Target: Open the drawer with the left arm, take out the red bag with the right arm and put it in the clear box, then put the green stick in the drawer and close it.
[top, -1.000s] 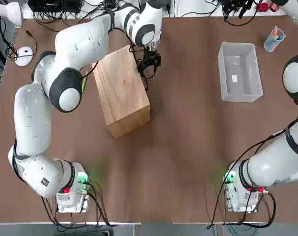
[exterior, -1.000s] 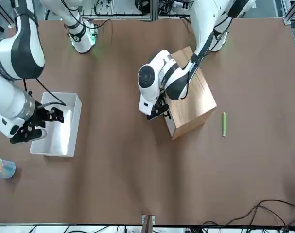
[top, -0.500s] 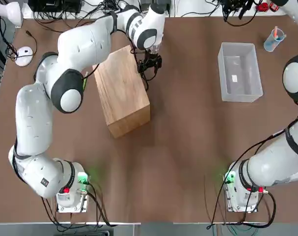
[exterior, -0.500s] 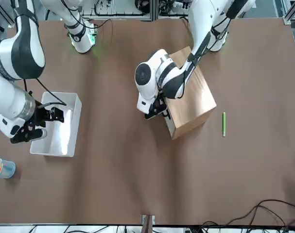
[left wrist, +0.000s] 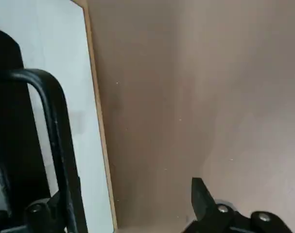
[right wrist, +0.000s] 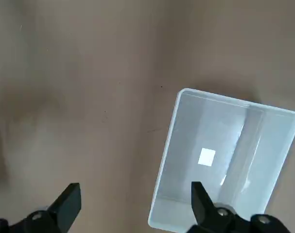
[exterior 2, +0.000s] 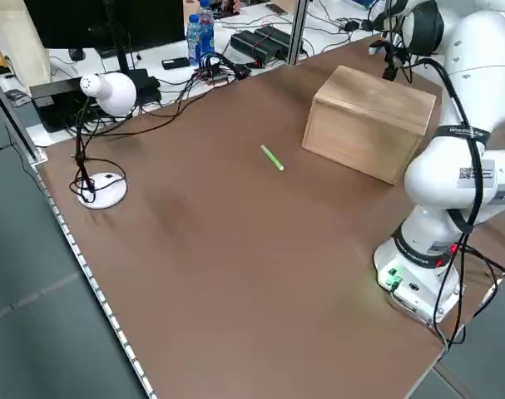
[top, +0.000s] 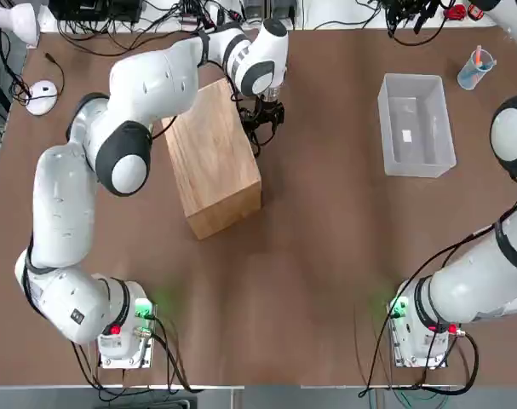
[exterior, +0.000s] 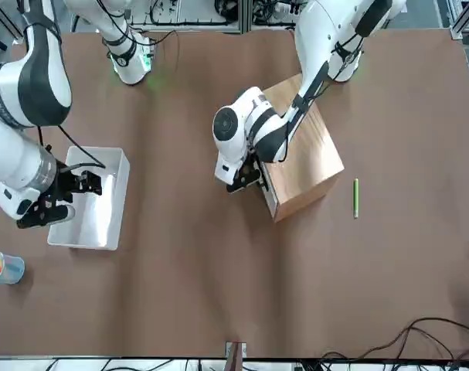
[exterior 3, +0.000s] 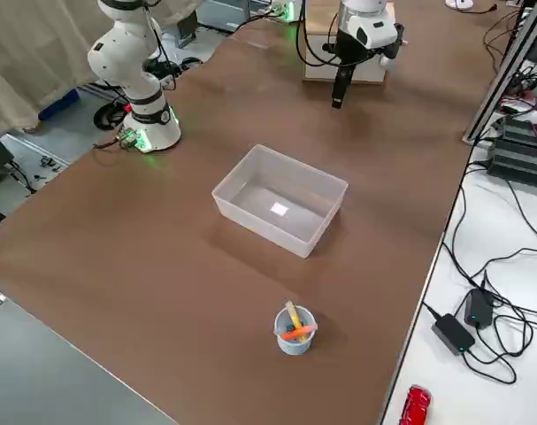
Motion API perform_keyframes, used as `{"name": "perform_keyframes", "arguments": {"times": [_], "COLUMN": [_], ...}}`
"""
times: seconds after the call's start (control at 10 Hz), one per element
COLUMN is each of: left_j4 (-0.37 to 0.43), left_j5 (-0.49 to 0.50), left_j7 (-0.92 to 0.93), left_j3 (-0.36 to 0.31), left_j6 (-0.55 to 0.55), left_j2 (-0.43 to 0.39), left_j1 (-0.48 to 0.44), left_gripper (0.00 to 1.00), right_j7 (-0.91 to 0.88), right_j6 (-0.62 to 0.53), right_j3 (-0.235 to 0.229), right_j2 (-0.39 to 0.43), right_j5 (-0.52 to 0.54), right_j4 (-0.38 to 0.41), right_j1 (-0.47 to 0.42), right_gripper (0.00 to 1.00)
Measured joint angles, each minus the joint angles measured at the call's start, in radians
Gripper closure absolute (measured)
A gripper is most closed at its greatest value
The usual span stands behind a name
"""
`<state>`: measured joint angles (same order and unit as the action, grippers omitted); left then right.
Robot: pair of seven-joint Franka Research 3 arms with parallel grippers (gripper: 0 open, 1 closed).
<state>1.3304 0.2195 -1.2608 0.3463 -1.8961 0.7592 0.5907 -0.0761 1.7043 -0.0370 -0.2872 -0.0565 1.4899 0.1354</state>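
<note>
At the wooden box (top: 211,158), near the table's (top: 326,256) far edge and toward its left side, the left gripper (top: 264,118) hangs by the long side face that carries the drawer (exterior: 266,193), fingers spread and holding nothing. The first step is in hand: the drawer is shut, so the red bag is hidden from every view. Next the fingers need to straddle the dark loop handle (left wrist: 55,126), close on it, and pull straight out across the box's long axis.

The left wrist view shows what the overhead one cannot: the handle stands right by one finger, perhaps just inside it, though contact is hard to judge from so close. From the front, the gripper's dark fingers sit against the box's long side, but the handle itself is lost behind them. Only the front and left side views show the green stick (exterior: 355,198), lying on the table just beside the box, on its left-edge side.

Over by the right edge, the right gripper (exterior: 52,202) waits wide open and empty above the clear box (top: 416,125), whose white label shows inside.
</note>
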Motion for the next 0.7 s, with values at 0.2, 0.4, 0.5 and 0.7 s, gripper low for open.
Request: {"name": "perform_keyframes", "arguments": {"times": [0.2,0.4,0.5,0.7], "left_j4": [-0.001,-0.001,-0.001,-0.016], "left_j5": [0.003,0.005,0.005,0.005], "left_j7": [0.0,0.0,0.0,0.0], "left_j3": [0.007,0.019,0.021,0.025], "left_j6": [-0.028,-0.09,-0.115,-0.136], "left_j2": [0.0,0.004,0.005,0.016], "left_j1": [0.0,0.0,0.0,0.004], "left_gripper": [0.01,0.01,0.01,0.01], "right_j7": [0.0,0.0,0.0,0.0], "right_j6": [0.0,0.0,0.0,0.0], "right_j3": [0.0,0.0,0.0,-0.001], "right_j2": [0.0,0.0,0.0,0.0], "right_j5": [0.0,0.0,0.0,0.0], "right_j4": [0.0,0.0,0.0,0.0], "right_j1": [0.0,0.0,0.0,0.0], "right_gripper": [0.0,0.0,0.0,0.0]}}
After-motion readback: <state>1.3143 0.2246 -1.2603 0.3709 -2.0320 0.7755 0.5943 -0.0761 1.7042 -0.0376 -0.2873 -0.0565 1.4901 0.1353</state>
